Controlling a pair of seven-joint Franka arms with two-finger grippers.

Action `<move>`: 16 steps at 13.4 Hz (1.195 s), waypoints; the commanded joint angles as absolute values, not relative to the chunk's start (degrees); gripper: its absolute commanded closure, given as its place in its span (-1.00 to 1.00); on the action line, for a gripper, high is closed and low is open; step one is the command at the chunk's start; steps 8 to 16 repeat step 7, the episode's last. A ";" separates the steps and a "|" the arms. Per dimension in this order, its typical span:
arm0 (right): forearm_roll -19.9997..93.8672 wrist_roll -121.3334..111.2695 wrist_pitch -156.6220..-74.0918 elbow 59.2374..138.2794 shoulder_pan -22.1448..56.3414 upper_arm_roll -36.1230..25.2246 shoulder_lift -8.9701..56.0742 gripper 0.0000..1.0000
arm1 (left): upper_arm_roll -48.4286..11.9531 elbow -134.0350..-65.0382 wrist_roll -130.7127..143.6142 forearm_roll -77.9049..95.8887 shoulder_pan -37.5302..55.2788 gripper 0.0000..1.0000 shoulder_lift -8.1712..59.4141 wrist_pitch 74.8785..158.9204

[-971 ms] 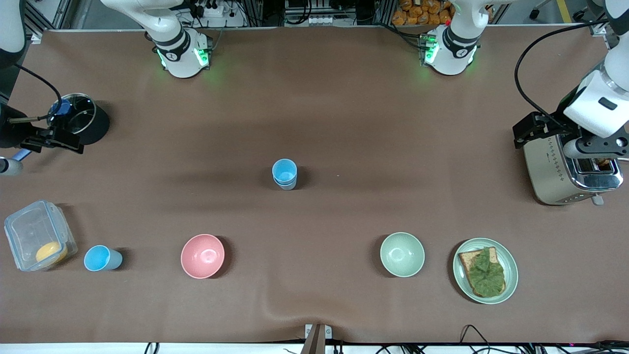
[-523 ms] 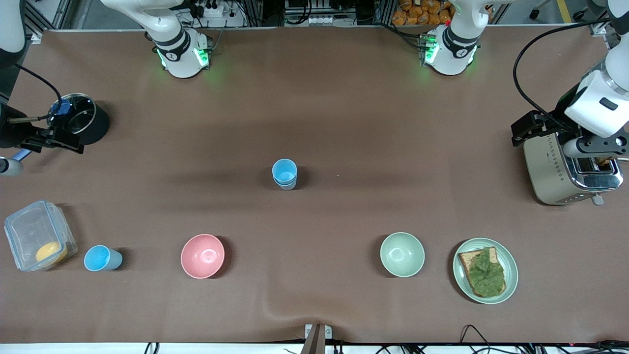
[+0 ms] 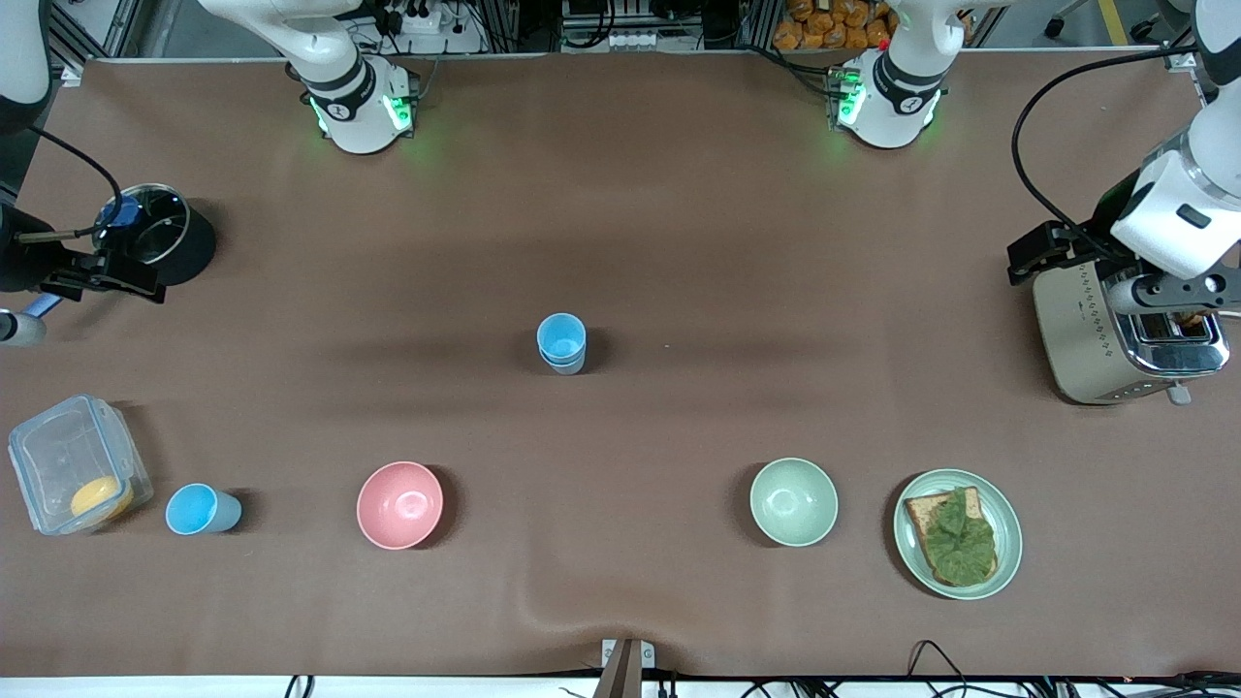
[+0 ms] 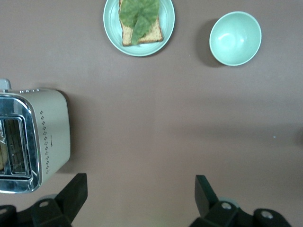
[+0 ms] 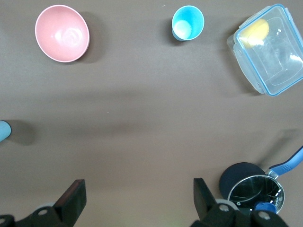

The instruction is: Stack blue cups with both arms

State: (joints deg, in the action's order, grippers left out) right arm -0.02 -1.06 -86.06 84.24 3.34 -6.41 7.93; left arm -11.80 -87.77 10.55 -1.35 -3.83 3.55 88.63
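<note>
Front view: stacked blue cups [image 3: 561, 344] stand mid-table; a loose blue cup [image 3: 201, 510] sits near the front edge at the right arm's end.

Left wrist view: left gripper [image 4: 140, 198] wide open, empty, by the toaster [image 4: 29, 140].

Right wrist view: right gripper [image 5: 138, 201] wide open near the pot [image 5: 251, 190]. Judged next: right arm fetches the loose cup.

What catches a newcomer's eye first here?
The stacked blue cups at mid-table, with a lone blue cup beside the lidded box. The right arm waits and the left arm has begun to move, at the table's ends, pincers open: the left pincer by the toaster, the right pincer by the pot.
</note>
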 commanded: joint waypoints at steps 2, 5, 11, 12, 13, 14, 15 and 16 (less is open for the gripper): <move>-0.09 -1.58 -85.69 83.76 2.81 -5.98 8.00 -1.00 | -12.13 -91.15 11.43 -0.44 -5.88 -1.00 -0.27 90.17; -0.09 -1.58 -85.61 83.85 2.81 -5.98 8.00 -1.00 | -12.74 -89.65 14.31 -0.88 -5.36 -1.00 0.35 89.91; -0.09 -1.58 -85.61 83.76 2.81 -5.98 8.00 -1.00 | -12.57 -88.95 13.98 -0.88 -5.54 -1.00 0.53 89.91; -0.09 -1.58 -85.61 83.76 2.81 -5.98 8.00 -1.00 | -12.57 -88.95 13.98 -0.88 -5.54 -1.00 0.53 89.91; -0.09 -1.58 -85.61 83.76 2.81 -5.98 8.00 -1.00 | -12.57 -88.95 13.98 -0.88 -5.54 -1.00 0.53 89.91; -0.09 -1.58 -85.61 83.76 2.81 -5.98 8.00 -1.00 | -12.57 -88.95 13.98 -0.88 -5.54 -1.00 0.53 89.91; -0.09 -1.58 -85.61 83.76 2.81 -5.98 8.00 -1.00 | -12.57 -88.95 13.98 -0.88 -5.54 -1.00 0.53 89.91; -0.09 -1.58 -85.61 83.76 2.81 -5.98 8.00 -1.00 | -12.57 -88.95 13.98 -0.88 -5.54 -1.00 0.53 89.91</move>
